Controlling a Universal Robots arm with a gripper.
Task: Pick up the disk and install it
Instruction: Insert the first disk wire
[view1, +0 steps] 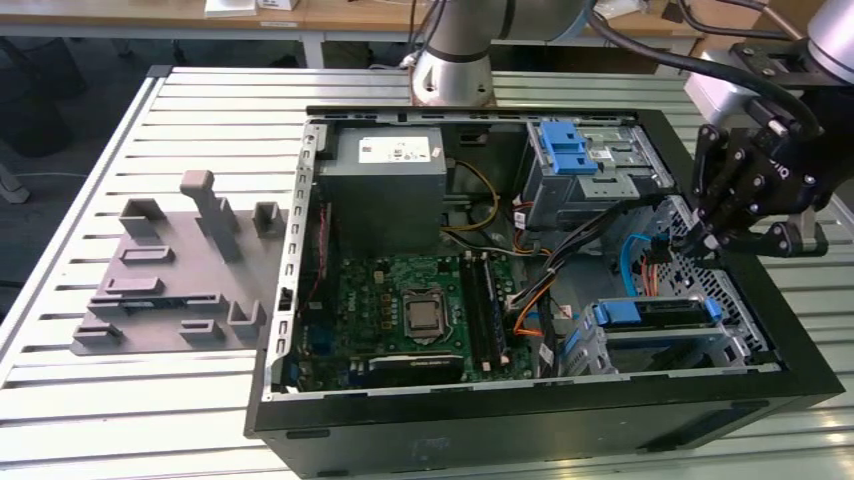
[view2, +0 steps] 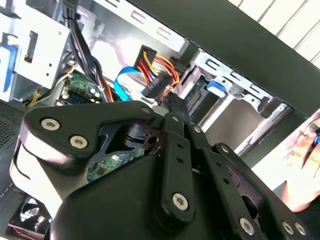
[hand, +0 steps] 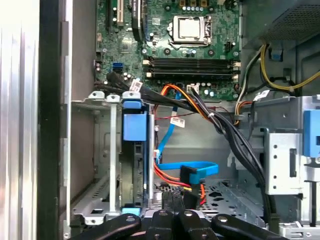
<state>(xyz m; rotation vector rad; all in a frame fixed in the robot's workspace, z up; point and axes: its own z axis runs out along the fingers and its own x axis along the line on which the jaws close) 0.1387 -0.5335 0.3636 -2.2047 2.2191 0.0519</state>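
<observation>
Scene: an open black computer case (view1: 534, 425) lies on its side on a slatted metal counter (view1: 80, 400), its inside facing up
Arm: the robot arm's grey column (view1: 454, 50) rises behind the case, and its black wrist hangs over the case's end on the exterior view's right
Gripper: the gripper (view1: 703, 235) points down into the case beside the perforated wall, just above the drive cage
Fingers: pressed close together with nothing between them, as far as the first wrist view shows, where the tips (hand: 172, 217) sit side by side
Disk: the disk (view1: 650, 313) sits inside the case, slotted in the metal drive cage (view1: 727, 350) at the corner nearest the gripper; its blue carrier frame faces up
Disk, first wrist view: the blue frame (hand: 135, 125) stands edge-on in the grey cage, just beside the gripper's tips and apart from them
Cables: a blue flat cable (hand: 197, 170) and a bundle of red, orange and yellow wires (view2: 160, 67) lie between the gripper and the cage
Motherboard: the green board (view1: 414, 315) with a silver processor in its socket (hand: 191, 27) covers the case floor
Power supply: a large grey box with a white sticker (view1: 390, 165) fills the far corner
Upper bay: a second blue latch (view1: 571, 150) sits on the bay by the far wall
Fixture: a grey moulded holder (view1: 180, 275) rests on the counter, well apart from the case on the exterior view's left
</observation>
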